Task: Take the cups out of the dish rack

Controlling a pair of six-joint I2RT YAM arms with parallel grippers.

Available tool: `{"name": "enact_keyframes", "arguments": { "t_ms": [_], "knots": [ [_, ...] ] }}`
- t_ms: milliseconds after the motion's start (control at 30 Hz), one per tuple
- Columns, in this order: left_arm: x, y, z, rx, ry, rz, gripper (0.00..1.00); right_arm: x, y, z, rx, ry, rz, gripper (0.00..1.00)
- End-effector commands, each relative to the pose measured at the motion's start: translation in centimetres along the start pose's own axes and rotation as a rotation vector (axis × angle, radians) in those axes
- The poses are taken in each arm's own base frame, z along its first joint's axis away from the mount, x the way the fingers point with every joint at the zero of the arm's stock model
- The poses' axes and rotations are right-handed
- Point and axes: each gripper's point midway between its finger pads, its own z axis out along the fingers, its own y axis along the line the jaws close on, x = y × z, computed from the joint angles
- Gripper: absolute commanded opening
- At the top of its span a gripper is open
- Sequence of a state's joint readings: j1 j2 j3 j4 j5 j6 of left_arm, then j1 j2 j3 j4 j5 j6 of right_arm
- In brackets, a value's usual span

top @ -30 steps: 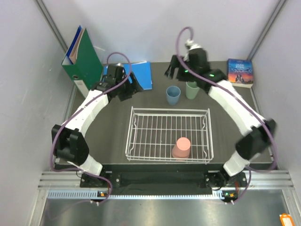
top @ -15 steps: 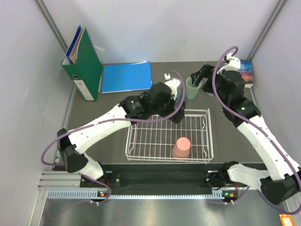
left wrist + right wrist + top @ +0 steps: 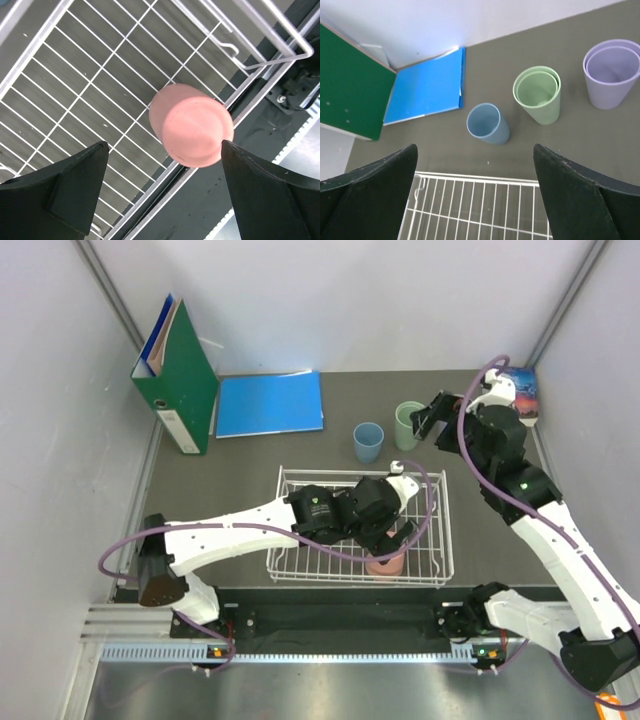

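Note:
The salmon pink cup (image 3: 385, 562) stands upside down in the near right corner of the white wire dish rack (image 3: 360, 472). My left gripper (image 3: 395, 532) hovers open just above it. In the left wrist view the pink cup (image 3: 192, 127) lies ahead of the open gripper (image 3: 165, 200), by the rack's rim (image 3: 272, 61). The dusty blue cup (image 3: 368, 443) and sage green cup (image 3: 408, 425) stand upright on the table behind the rack. My right gripper (image 3: 432, 425) is open and empty by the green cup. The right wrist view shows the blue (image 3: 487, 123), green (image 3: 537, 95) and lavender (image 3: 610, 75) cups, and the rack (image 3: 480, 176).
A green binder (image 3: 178, 375) stands at the back left, with a blue folder (image 3: 270, 403) flat beside it. A book (image 3: 520, 400) lies at the back right, partly behind my right arm. Grey walls close in the back and both sides.
My left arm swung from the back left across the table to the rack and now hovers over the pink cup. My right arm drew back to the right from above the cups.

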State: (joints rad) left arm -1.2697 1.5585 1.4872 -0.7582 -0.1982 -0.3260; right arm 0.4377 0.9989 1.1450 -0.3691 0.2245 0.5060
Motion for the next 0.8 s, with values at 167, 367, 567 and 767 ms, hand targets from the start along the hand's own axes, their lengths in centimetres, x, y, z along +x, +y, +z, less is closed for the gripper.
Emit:
{"name": "enact_keyframes", "arguments": {
  "t_ms": [167, 367, 567, 767],
  "knots": [
    [1.8, -0.4, 3.0, -0.016, 0.038, 0.001, 0.99, 0.6, -0.4, -1.1, -0.005, 0.016, -0.012, 0.98],
    [0.4, -0.7, 2.8, -0.008, -0.002, -0.018, 0.99, 0.8, -0.5, -1.3, -0.006, 0.025, -0.022, 0.98],
    [-1.6, 0.4, 1.4, -0.074, -0.081, -0.059, 0.99, 1.6, 0.2, -1.3, -0.052, 0.072, -0.058, 0.98],
    [-3.7, 6.9, -1.9, -0.396, -0.261, -0.224, 0.99, 5.8, -1.6, -3.7, -0.067, 0.203, -0.142, 0.98]
  ]
}}
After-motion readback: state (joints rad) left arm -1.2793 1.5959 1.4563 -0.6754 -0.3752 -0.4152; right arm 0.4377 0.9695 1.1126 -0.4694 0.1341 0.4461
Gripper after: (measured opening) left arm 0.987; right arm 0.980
